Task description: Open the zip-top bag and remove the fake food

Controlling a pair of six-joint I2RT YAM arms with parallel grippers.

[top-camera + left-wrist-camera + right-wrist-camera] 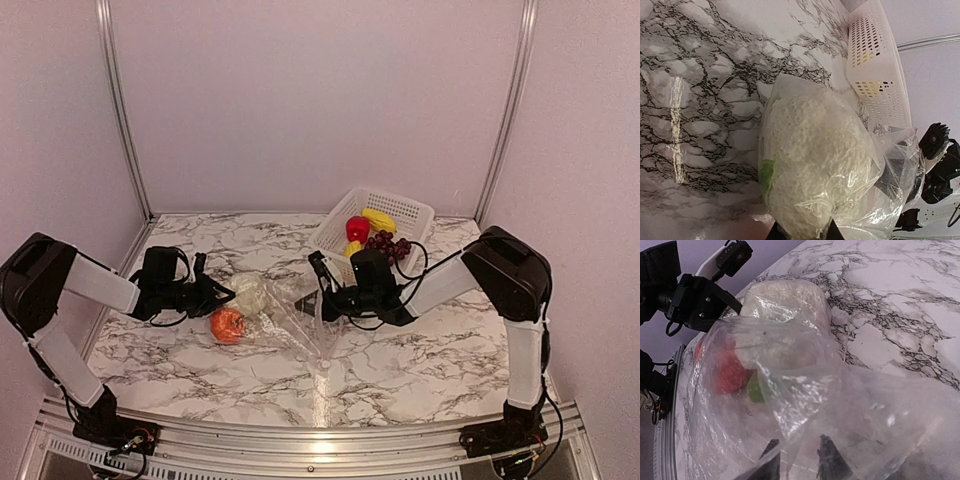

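Roughly: left gripper (804,234) jaws look clamped on the closed end of the zip-top bag (290,320), film bunched against the white lumpy piece (815,165); right gripper (797,462) tips sit in film at the opposite end with a gap showing, can't tell if they bite. Bag lies on the table (420,360) between both arms, near the basket (400,205), orange round piece (227,324) inside too. Film looks thin, limp and slippery, contents light; likely best pinched at the stiffer mouth edge.
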